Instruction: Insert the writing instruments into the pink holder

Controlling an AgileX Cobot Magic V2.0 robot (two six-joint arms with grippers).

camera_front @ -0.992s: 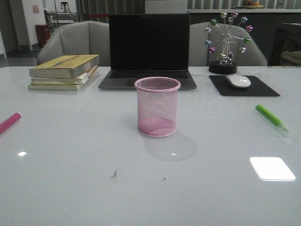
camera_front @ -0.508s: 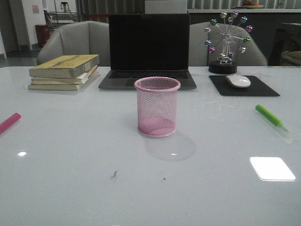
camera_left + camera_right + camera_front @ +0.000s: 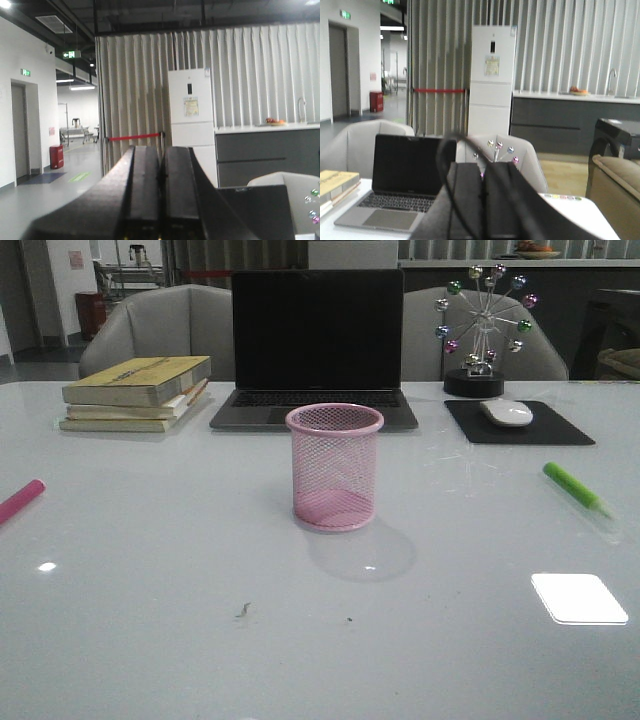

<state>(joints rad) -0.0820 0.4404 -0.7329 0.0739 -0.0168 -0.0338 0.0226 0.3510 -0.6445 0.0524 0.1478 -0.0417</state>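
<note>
Pink holder [image 3: 334, 467] stands mid-table, 2 pens flat, apparently far from both clenched, empty jaws.

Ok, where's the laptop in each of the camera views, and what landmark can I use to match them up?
Front view: the laptop stands open at the table's far edge, behind the pink holder.
Left wrist view: only a dark screen top shows at the lower right, probably the laptop.
Right wrist view: the laptop is at the lower left, keyboard visible.
Shared landmark: the ball ornament beside it.
</note>
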